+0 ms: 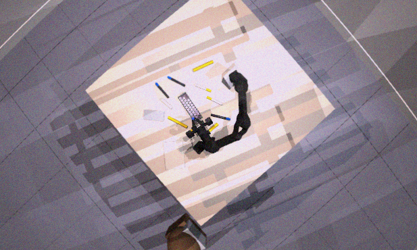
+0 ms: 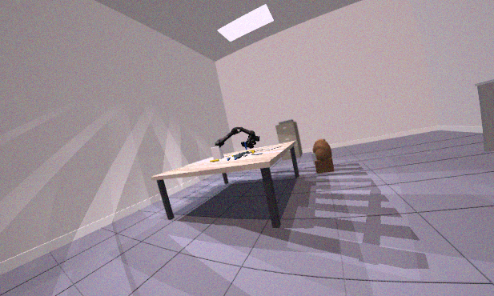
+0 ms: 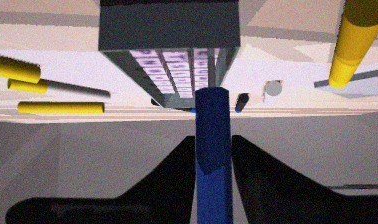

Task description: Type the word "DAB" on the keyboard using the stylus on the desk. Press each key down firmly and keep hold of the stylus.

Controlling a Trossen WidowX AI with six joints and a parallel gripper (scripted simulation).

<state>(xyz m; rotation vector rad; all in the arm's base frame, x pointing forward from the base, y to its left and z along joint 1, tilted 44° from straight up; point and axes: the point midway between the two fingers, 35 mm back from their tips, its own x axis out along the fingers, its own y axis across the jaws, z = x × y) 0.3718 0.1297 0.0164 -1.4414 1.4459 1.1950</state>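
Observation:
The keyboard (image 1: 188, 105) (image 3: 169, 30) is a dark case with rows of small pale keys. In the wrist view its near wall stands at the top and the keys run away from it; their letters are too blurred to read surely. My gripper (image 3: 213, 143) is shut on the blue stylus (image 3: 213, 125) (image 1: 193, 119), which sits between both black fingertips. The stylus tip appears in front of the key rows in the wrist view and by the keyboard's lower right end in the top view. Whether it touches a key cannot be told.
Yellow sticks (image 1: 203, 65) (image 1: 178, 121) (image 3: 61, 107) and black pens with blue ends (image 1: 176, 81) (image 1: 162, 90) (image 1: 220, 117) lie around the keyboard. Thin yellow-handled tools (image 1: 208, 90) (image 1: 209, 98) lie to its right. A pale grey slab (image 1: 153, 115) lies to its left.

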